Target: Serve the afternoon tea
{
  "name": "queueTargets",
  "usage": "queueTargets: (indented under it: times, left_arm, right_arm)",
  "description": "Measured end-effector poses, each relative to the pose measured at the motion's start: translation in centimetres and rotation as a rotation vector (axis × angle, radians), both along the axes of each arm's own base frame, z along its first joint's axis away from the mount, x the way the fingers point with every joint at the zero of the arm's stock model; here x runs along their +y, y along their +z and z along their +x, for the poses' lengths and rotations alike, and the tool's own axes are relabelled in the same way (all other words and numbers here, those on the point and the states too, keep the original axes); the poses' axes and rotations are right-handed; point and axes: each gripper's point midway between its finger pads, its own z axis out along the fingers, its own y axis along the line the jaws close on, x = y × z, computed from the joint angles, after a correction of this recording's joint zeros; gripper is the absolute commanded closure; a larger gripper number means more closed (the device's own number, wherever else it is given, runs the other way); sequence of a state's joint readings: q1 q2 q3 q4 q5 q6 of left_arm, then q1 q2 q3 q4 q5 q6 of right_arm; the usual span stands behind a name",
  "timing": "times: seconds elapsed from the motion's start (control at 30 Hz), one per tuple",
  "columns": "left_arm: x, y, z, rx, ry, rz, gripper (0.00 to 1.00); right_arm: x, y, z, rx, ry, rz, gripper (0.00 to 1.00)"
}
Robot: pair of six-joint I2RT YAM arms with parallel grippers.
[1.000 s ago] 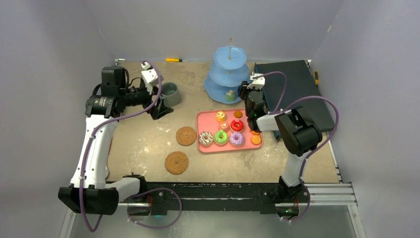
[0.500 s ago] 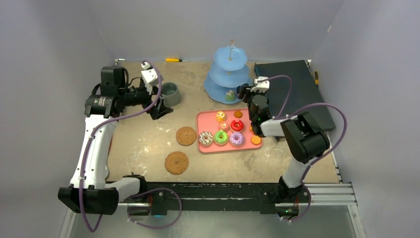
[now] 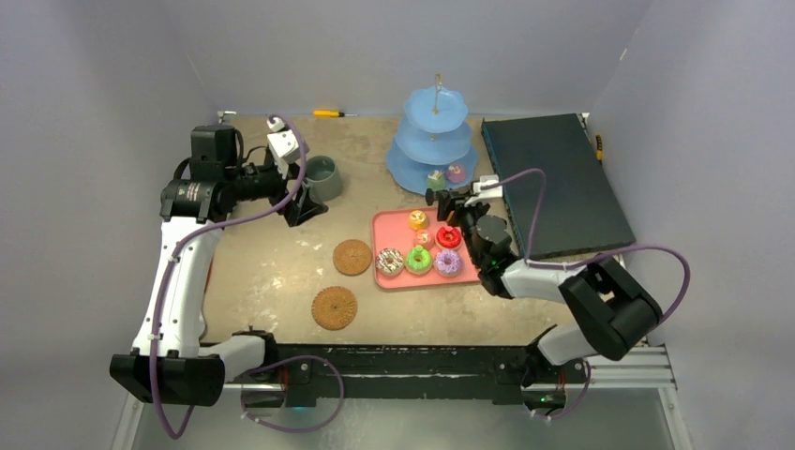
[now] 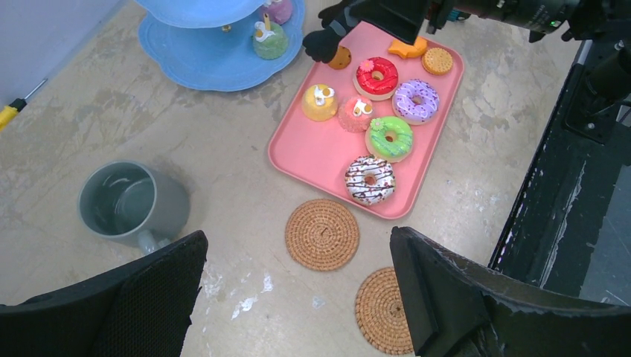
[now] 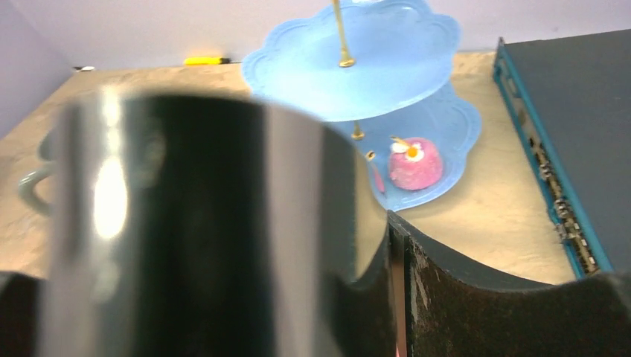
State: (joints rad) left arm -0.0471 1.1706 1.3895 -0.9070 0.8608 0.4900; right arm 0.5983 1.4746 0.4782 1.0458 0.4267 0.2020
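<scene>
**Two cupcakes on the stand, tongs over the tray**

Top camera first. The blue three-tier stand (image 3: 433, 141) sits at the far middle of the surface (image 3: 272, 272). Its bottom tier carries a green cupcake (image 3: 434, 178) and a pink cupcake (image 3: 457, 173) side by side.

Just in front lies the pink tray (image 3: 398, 230) with the rest of the spread. A yellow cupcake (image 3: 418, 220) and a red doughnut (image 3: 449, 236) sit toward the back. A chocolate-drizzled doughnut (image 3: 390, 262), a green doughnut (image 3: 418, 260) and a purple doughnut (image 3: 447, 262) line the near row.

The right end effector (image 3: 448, 204) hangs over the tray's far edge, between tray and stand, grasping the black tongs (image 3: 434, 198). Over on the left, the left end effector (image 3: 298, 180) hovers just beside the grey-green mug (image 3: 323, 178), which stands upright. The far coaster (image 3: 352, 257) and the near coaster (image 3: 335, 307) lie flat left of the tray, well apart from the mug. A dark case (image 3: 553, 183) fills the far right.

Now the left wrist. Its fingers (image 4: 476, 297) are spread wide and released, framing the two coasters below. The tongs' tip sits just beside a small brown doughnut (image 4: 342, 57) at the tray's far corner, with a round biscuit (image 4: 437, 60) near it.

On to the right wrist. A glossy dark blade of the tongs, blurred, fills the left of the picture against its own finger. Beyond it the pink cupcake rests on the stand's bottom tier.
</scene>
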Motion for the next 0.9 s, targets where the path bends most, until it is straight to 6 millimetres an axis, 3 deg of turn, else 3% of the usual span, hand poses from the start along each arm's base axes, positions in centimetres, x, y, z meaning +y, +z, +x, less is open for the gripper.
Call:
queueTargets:
  times: [0.13,0.3,0.6,0.9]
  left_arm:
    - [0.0,0.0,0.0,0.000,-0.001,-0.001,0.08]
    - [0.0,0.0,0.0,0.000,-0.003,-0.003,0.08]
    - [-0.1,0.0,0.0,0.000,-0.003,-0.003,0.09]
    - [0.0,0.0,0.0,0.000,-0.003,-0.003,0.09]
  right_arm:
    - [1.5,0.6,-2.0,-0.011,0.059,0.008,0.36]
    - [2.9,0.4,-2.9,-0.005,0.112,0.005,0.35]
    - [5.0,-3.5,-3.4,0.087,0.202,-0.054,0.35]
    - [6.0,-5.1,-2.8,0.123,0.219,-0.078,0.51]
